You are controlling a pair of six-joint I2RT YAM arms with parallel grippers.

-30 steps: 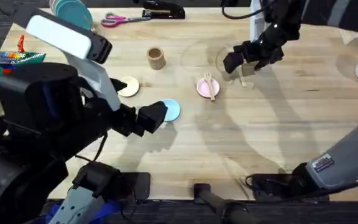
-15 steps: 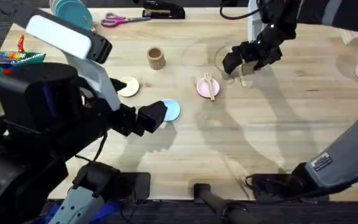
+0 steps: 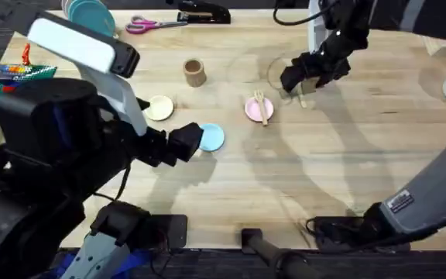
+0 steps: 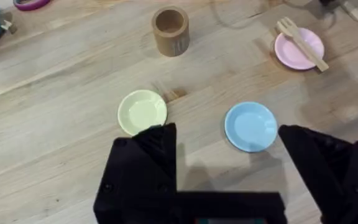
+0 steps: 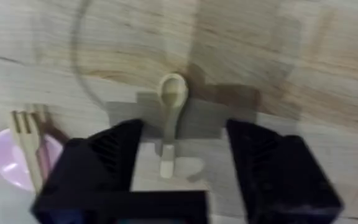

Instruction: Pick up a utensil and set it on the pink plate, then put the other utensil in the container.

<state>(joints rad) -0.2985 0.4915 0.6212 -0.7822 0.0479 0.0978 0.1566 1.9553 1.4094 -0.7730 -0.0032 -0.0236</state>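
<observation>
Pale wooden table (image 3: 347, 163), right gripper (image 5: 182, 146) open over the spoon (image 5: 171, 112).
The small pale spoon lies flat between its spread fingers, bowl pointing away; the fork (image 3: 262, 106) rests across the pink plate (image 3: 252, 111) just beside. The gripper has edged slightly over the last second. The left gripper (image 4: 229, 140), open, hovers near the blue plate (image 4: 250, 126).

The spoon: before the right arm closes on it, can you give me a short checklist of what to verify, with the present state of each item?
1. Fork lies on the pink plate: ok.
2. Spoon lies flat on the table, between the open jaws of the right gripper: ok.
3. Jaws low enough to close on the handle: cannot tell.
4. Wooden cup stands upright, mouth open and empty: ok.
5. Left gripper hangs open by the blue plate, away from the cup: ok.
</observation>
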